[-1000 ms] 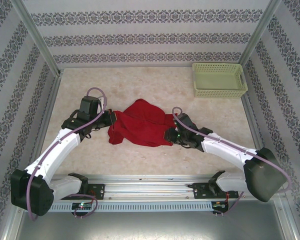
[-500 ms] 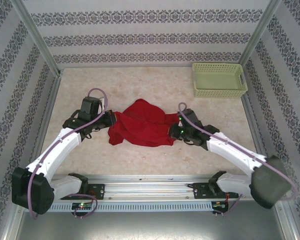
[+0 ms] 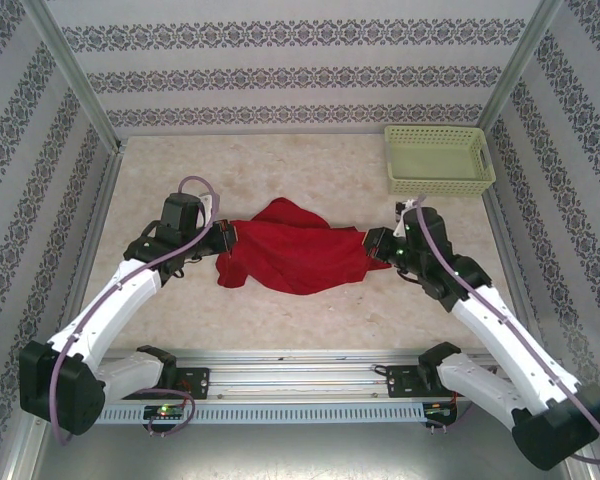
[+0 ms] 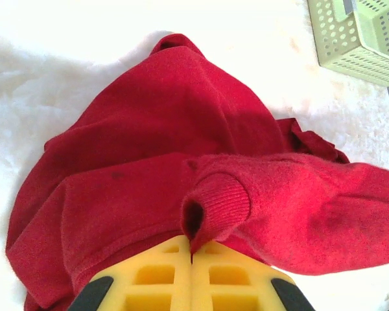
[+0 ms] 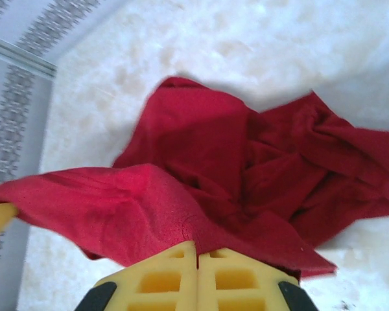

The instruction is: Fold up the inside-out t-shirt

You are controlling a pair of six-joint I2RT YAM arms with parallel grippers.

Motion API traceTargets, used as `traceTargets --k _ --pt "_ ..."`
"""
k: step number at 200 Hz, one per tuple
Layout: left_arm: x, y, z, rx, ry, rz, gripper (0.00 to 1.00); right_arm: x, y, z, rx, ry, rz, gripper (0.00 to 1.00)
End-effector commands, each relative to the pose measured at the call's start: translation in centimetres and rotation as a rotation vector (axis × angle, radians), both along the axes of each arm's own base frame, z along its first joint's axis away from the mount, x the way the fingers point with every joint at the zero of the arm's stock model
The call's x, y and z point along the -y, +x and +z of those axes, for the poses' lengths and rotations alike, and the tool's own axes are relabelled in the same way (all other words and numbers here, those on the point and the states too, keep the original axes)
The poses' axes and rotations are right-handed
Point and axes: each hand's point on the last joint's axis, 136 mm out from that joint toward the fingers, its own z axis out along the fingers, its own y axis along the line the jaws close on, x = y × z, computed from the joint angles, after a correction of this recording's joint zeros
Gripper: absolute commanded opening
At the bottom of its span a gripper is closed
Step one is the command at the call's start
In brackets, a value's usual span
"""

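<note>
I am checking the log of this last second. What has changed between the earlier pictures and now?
The right gripper, shut on the t-shirt, moved to the right and a little away from the arm bases, toward the basket. This pulled the cloth's right side out wider. The left gripper stayed in place, shut on the shirt's left edge. The basket did not move.

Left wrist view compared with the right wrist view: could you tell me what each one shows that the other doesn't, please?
Left wrist: a ribbed sleeve cuff at the left gripper, and the pale green lattice basket. Right wrist: the patterned wall and the right gripper. Both: the red t-shirt on the pale table, pinched between shut yellow fingers.
</note>
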Motion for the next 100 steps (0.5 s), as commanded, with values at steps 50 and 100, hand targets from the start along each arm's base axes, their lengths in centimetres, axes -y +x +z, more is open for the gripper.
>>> traceTargets --k 50,100 --pt "1.9 1.0 5.6 0.111 -0.015 -0.054 0.0 6.3 2.2 -2.7 -0.082 -0.204 -0.183 0.0" --pt "15.4 -1.6 4.3 0.092 -0.009 -0.359 0.02 10.7 2.2 -5.6 -0.2 -0.236 -0.304 0.0"
